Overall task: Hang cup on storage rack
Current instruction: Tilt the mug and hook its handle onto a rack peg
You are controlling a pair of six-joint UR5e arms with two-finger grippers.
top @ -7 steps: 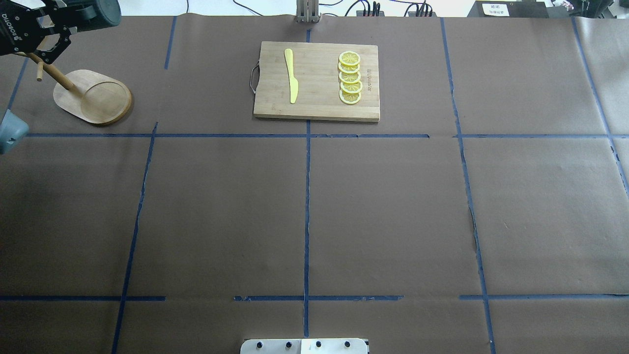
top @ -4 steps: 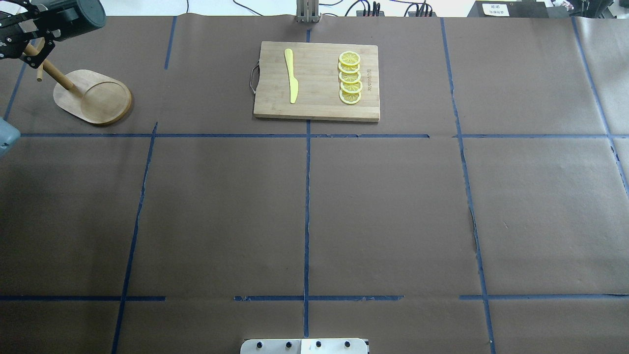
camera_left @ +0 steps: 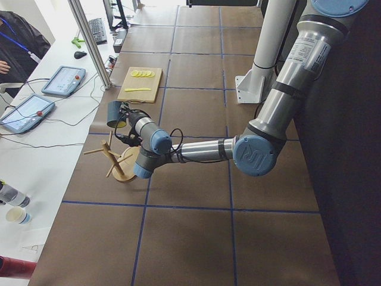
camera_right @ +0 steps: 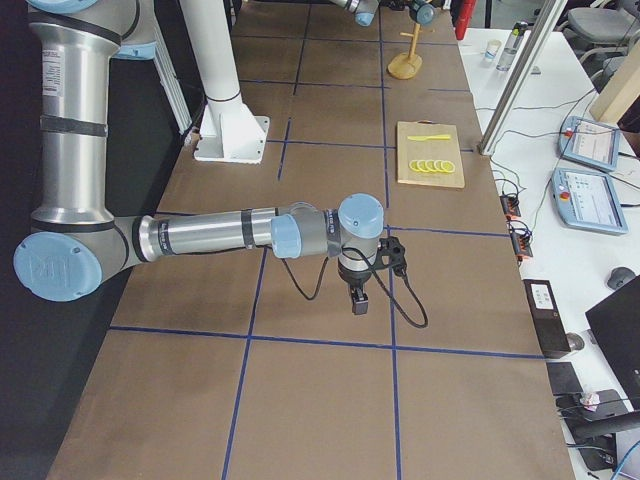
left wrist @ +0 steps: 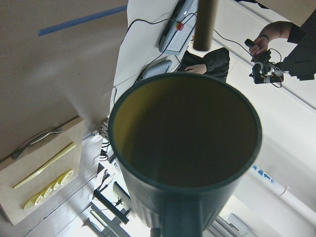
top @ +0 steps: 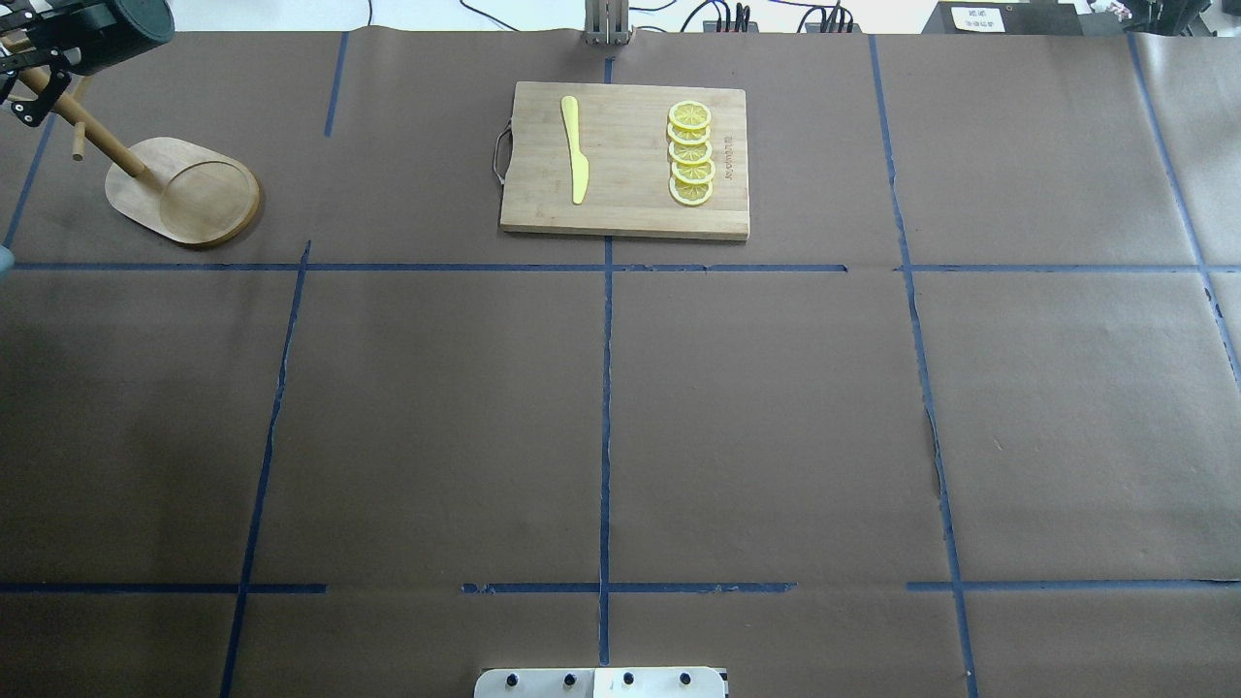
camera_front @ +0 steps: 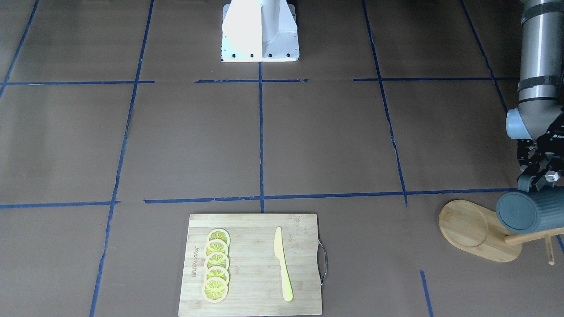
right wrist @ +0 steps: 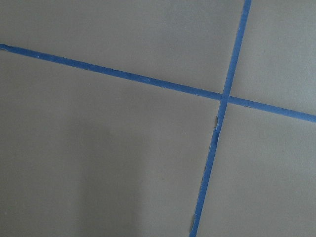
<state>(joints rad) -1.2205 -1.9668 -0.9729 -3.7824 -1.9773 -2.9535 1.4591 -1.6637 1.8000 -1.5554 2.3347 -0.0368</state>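
1 cup (camera_front: 526, 210), 1 rack (camera_front: 462, 226), 1 board (camera_front: 251, 264), 1 knife (camera_front: 282, 263), 5 lemon slices (camera_front: 216, 259).

The dark teal-grey ribbed cup (camera_front: 528, 210), yellow inside, hangs in the air on its side, clamped in the left gripper (camera_front: 537, 182). It is beside the upper part of the storage rack (camera_front: 473, 229), a light bamboo stand with an oval base, standing upright at the table's far left.

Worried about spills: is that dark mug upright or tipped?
Tipped on its side: the cup lies horizontal in the front view; the wrist view shows it empty.
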